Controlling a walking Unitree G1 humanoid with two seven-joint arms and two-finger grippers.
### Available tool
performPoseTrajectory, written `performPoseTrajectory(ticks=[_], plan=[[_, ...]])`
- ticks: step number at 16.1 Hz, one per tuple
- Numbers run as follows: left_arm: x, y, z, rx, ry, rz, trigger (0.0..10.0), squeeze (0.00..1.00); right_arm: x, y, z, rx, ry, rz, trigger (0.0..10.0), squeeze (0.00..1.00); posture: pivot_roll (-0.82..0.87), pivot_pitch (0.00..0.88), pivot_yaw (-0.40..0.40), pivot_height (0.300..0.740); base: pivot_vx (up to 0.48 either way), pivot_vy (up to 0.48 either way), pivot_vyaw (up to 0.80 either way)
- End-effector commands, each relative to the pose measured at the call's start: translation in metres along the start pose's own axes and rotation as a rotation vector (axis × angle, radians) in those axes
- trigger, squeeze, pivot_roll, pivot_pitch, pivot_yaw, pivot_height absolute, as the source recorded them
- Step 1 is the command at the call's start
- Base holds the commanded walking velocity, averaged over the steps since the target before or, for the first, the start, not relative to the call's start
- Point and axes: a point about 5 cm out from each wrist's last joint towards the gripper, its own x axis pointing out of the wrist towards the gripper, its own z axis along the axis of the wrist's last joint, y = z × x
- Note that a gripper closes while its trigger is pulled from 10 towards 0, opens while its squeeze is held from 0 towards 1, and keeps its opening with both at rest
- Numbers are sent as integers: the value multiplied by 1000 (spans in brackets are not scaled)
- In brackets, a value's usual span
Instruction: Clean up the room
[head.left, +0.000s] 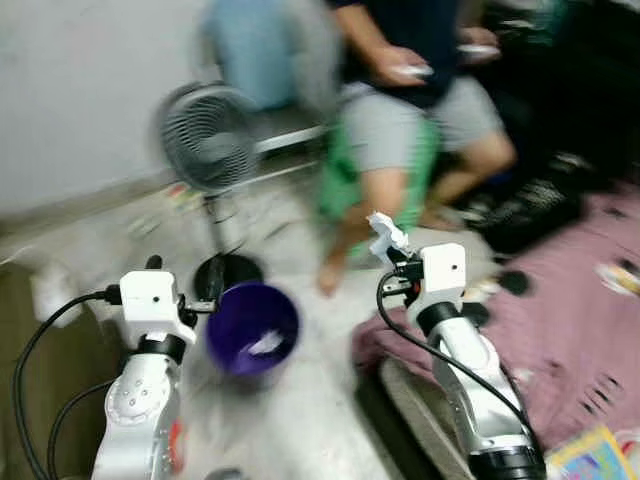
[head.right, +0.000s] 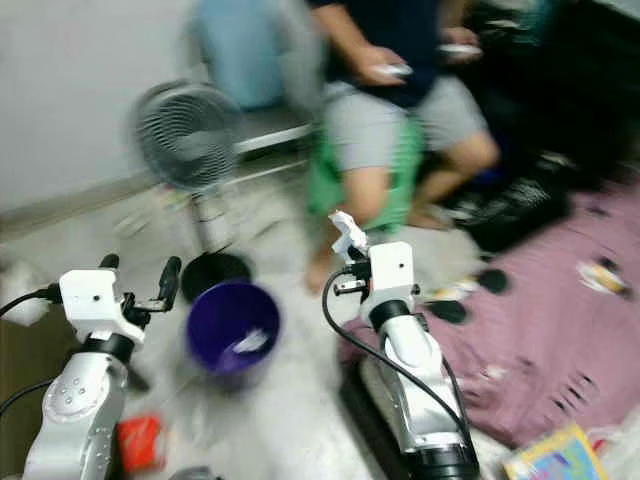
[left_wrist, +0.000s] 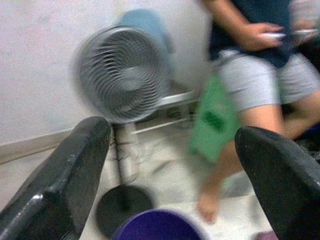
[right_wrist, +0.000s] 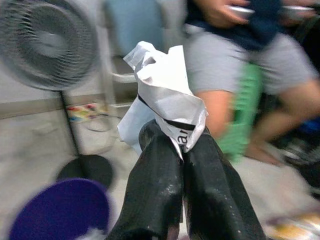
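We hold trash, bin drop is next.
R gripper (head.left: 385, 243) is clamped on a crumpled paper scrap (right_wrist: 162, 107), held up right of the purple bucket (head.left: 252, 328), which already has a white bit inside. L gripper (head.right: 148, 290) hovers w/ fingers spread, nothing in it, just left of the bucket. Next, we judge: swing R arm left over the rim, let go. Nearby: fan (head.left: 208, 137) far behind the bucket, seated person (head.left: 410, 100) behind R gripper, pink mat (head.left: 570, 310) right. Views are blurred.
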Motion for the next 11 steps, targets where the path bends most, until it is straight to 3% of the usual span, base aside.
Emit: performPoseTrajectory(ticks=[1, 4, 7, 11], plan=[[-2, 3, -1, 11, 9, 1, 10000, 0, 4, 2, 3, 3, -3, 9, 10000, 0, 45, 0, -42, 740, 398, 0, 0], [-2, 3, -2, 11, 14, 0, 10000, 0, 4, 1, 4, 1, -15, 6, 10000, 0, 47, 0, -41, 740, 361, 0, 0], [0, 3, -3, 22, 24, 0, 10000, 0, 4, 2, 4, 1, -11, 9, 10000, 0, 48, 0, -40, 740, 0, 0, 0], [1, 4, -3, 26, 22, 6, 10000, 0, 5, 6, 4, -15, -13, 30, 10000, 0, 49, 0, -39, 740, 0, 0, 758]])
